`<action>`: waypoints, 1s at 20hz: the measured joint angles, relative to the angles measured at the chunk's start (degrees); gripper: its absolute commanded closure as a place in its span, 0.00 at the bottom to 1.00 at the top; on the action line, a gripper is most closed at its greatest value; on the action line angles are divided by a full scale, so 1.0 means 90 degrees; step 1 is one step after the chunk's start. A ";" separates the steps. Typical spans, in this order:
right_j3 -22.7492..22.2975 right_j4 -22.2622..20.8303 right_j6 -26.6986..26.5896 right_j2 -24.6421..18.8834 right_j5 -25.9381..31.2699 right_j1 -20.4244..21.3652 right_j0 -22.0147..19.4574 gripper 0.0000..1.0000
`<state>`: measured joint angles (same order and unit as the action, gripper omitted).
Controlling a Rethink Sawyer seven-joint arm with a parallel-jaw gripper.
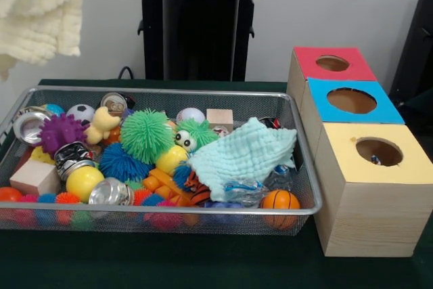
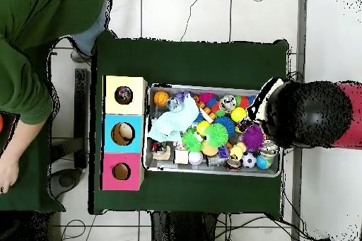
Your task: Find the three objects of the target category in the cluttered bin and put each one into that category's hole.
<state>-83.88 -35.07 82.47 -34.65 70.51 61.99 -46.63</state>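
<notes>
A cream knitted cloth (image 1: pixel 34 5) hangs in the air above the left end of the wire bin (image 1: pixel 169 91), its top out of the picture. In the overhead view the arm's black head (image 2: pixel 311 114) sits over that end of the bin (image 2: pixel 212 169), with a bit of the cream cloth (image 2: pixel 272 85) showing at its edge. The gripper is hidden beneath it, holding the cloth up. A mint cloth (image 1: pixel 243 153) lies in the bin over other toys. Three wooden boxes with holes stand beside the bin: red (image 1: pixel 331 64), blue (image 1: pixel 352 101), yellow (image 1: pixel 379 152).
The bin is packed with spiky balls, cans, wooden blocks, a rubber duck (image 1: pixel 103 124) and a small basketball (image 1: pixel 280 201). Something small shows inside the yellow box's hole (image 1: pixel 375 160). A person in a green sleeve (image 2: pixel 28 40) stands beyond the boxes.
</notes>
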 measured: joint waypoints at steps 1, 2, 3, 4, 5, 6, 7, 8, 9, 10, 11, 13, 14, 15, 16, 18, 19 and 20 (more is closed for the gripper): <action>-0.0055 -0.0001 0.0000 0.0035 -0.0069 0.0003 0.0045 1.00; -0.0110 -0.0003 0.0000 0.0070 -0.0139 0.0005 0.0091 1.00; -0.0142 -0.0003 0.0000 0.0088 -0.0172 0.0005 0.0120 1.00; -0.0170 -0.0003 0.0000 0.0099 -0.0196 0.0006 0.0144 1.00; -0.0215 0.0001 0.0000 0.0112 -0.0221 0.0006 0.0174 1.00; -0.0259 0.0006 0.0000 0.0124 -0.0241 0.0006 0.0196 1.00; -0.0302 0.0010 0.0000 0.0136 -0.0262 0.0006 0.0219 1.00; -0.0362 0.0012 0.0000 0.0160 -0.0292 0.0005 0.0250 1.00; -0.0398 0.0010 0.0000 0.0184 -0.0320 0.0003 0.0278 1.00; -0.0428 0.0007 0.0000 0.0213 -0.0355 -0.0001 0.0312 1.00; -0.0459 -0.0009 0.0000 0.0278 -0.0432 -0.0014 0.0386 1.00; -0.0469 -0.0071 0.0001 0.0401 -0.0609 -0.0050 0.0529 1.00; -0.0470 -0.0089 0.0001 0.0446 -0.0695 -0.0062 0.0581 1.00; -0.0471 -0.0091 0.0001 0.0470 -0.0748 -0.0070 0.0608 1.00; -0.0471 -0.0091 0.0001 0.0489 -0.0807 -0.0078 0.0631 1.00; -0.0471 -0.0093 0.0001 0.0529 -0.0978 -0.0107 0.0681 1.00; -0.0471 -0.0093 0.0001 0.0547 -0.1068 -0.0131 0.0700 1.00; -0.0470 -0.0094 0.0001 0.0565 -0.1157 -0.0154 0.0719 1.00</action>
<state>-88.12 -35.91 82.48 -29.57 60.10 60.60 -40.16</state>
